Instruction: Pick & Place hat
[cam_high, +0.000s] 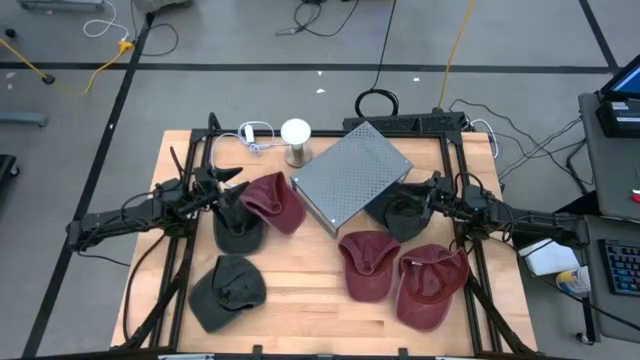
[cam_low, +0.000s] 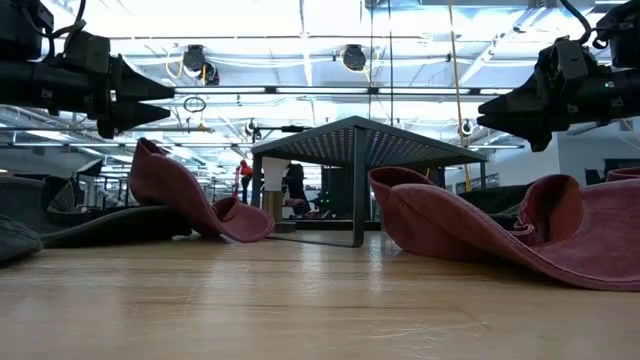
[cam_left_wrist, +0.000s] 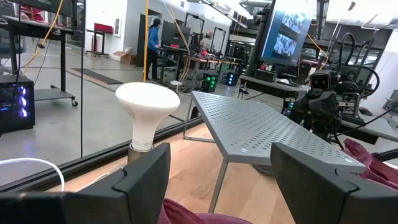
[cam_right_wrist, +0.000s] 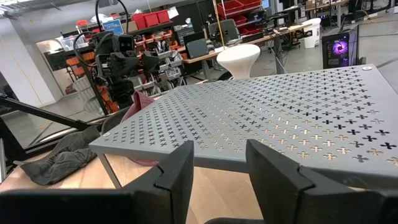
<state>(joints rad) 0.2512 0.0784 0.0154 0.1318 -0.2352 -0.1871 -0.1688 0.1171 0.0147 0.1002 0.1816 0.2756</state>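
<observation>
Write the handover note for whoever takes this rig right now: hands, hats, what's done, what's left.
Left hand: open, empty, above the table's left side, over the dark hat beside the red hat.
Right hand: open, empty, on the right, over the dark hat lying partly under the perforated metal stand.
Other hats: a dark one front left, two red ones front right.
A white lamp stands at the back edge.
Done: nothing visibly; no hat is held and none lies on the stand.
Left: grasp a hat and place it; the target is not evident.
</observation>
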